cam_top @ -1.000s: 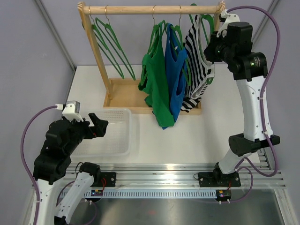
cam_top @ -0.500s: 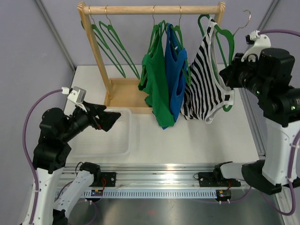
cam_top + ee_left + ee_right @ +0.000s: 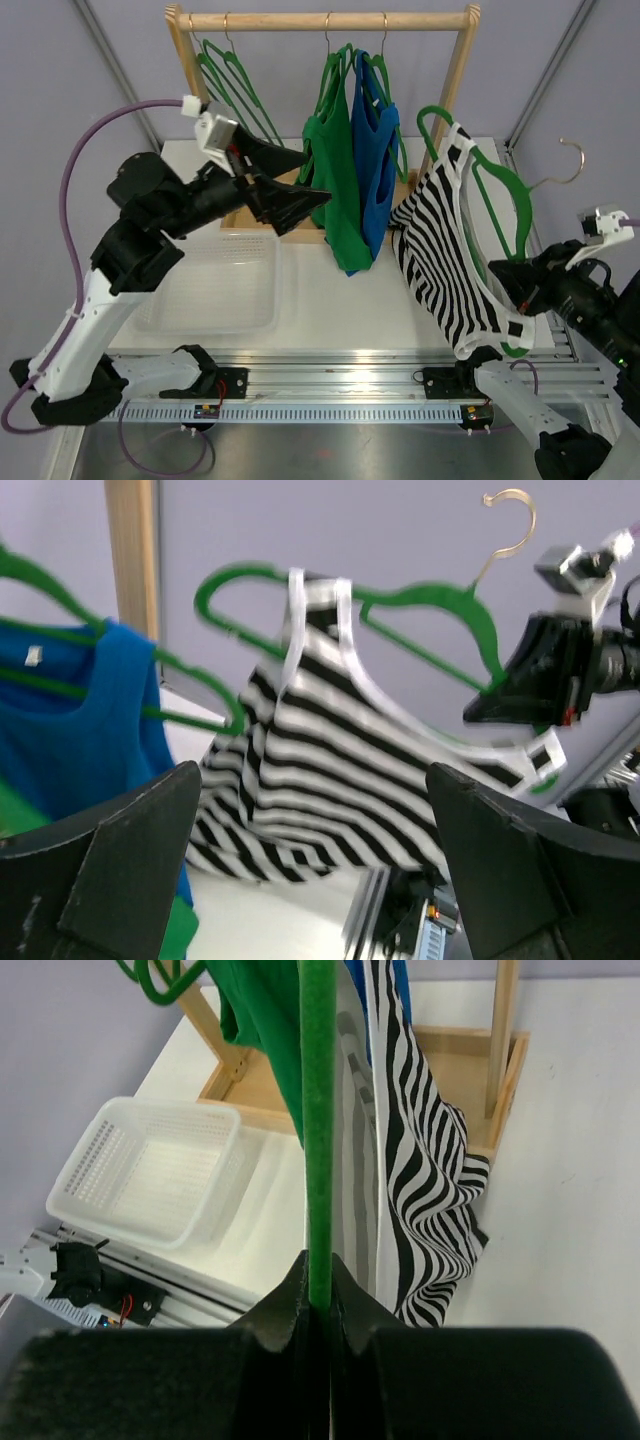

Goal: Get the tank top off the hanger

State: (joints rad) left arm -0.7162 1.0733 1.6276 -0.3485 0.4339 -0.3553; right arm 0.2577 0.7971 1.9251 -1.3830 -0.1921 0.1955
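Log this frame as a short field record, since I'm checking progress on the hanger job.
right pincer: shut on the green plastic hanger
hanger: off the wooden rack, held tilted
black-and-white striped tank top: on that hanger, straps over it
left pincer: open, empty, facing the striped top
rack: green tank top and blue tank top hanging
table: white perforated plastic basket

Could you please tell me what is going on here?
The right gripper is shut on the green hanger carrying the striped tank top, holding it away from the wooden rack near the table's right front. The left gripper, wide open, is raised by the rack, facing the top without touching it. The top is not yet off its hanger.
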